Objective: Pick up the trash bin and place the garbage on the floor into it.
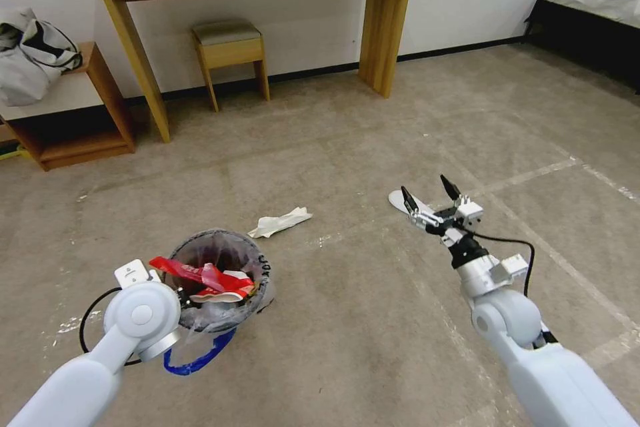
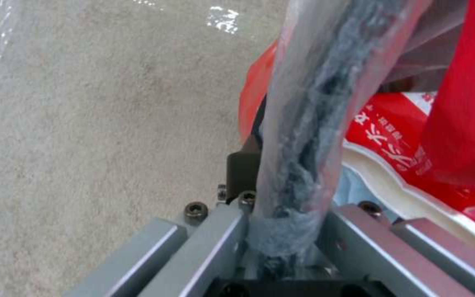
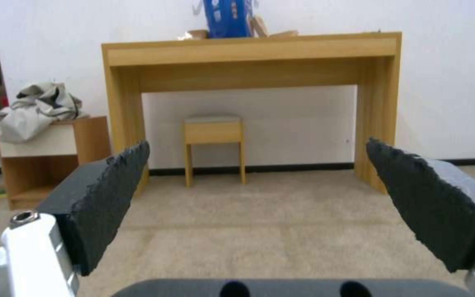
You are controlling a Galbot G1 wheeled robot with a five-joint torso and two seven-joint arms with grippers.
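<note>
On the floor (image 1: 373, 320), at the robot's left front, the bin (image 1: 257, 293) is seen lined with a clear bag (image 1: 263, 265); a blue drawstring loop (image 1: 200, 360) hangs below it. Red-and-white packets (image 1: 200, 277) are piled inside. The bin's rim is gripped by the left gripper (image 2: 281, 231) — in the left wrist view the bagged rim (image 2: 314, 123) is pinched between the metal fingers (image 2: 221, 243), with a packet just beside it. The right gripper (image 1: 431, 197) is held out low over the carpet at the right front, its dark pads (image 3: 105, 198) spread wide with nothing between them. A crumpled white paper (image 1: 280, 221) is left lying between bin and right gripper — a flat white shoe insole (image 1: 398, 200) is partly hidden behind the right fingers.
</note>
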